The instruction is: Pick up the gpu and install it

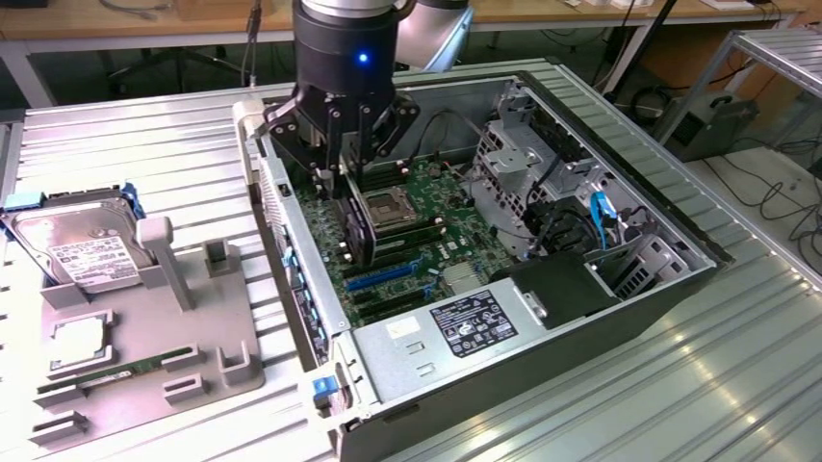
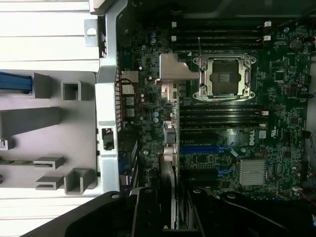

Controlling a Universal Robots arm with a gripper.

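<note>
I see the gripper [image 1: 345, 183] closed on the gpu [image 1: 358, 231], a thin flat card with a black face, held on edge above the green motherboard [image 1: 411, 241] inside the open grey metal case [image 1: 642, 289]. Its silver bracket [image 2: 173, 74] shows in the wrist view beside the square CPU socket [image 2: 224, 76]. On the exterior view's left, a grey plastic holder [image 1: 167, 327] on the ribbed steel table [image 1: 129, 144] carries a boxy hard drive [image 1: 71, 245].
</note>
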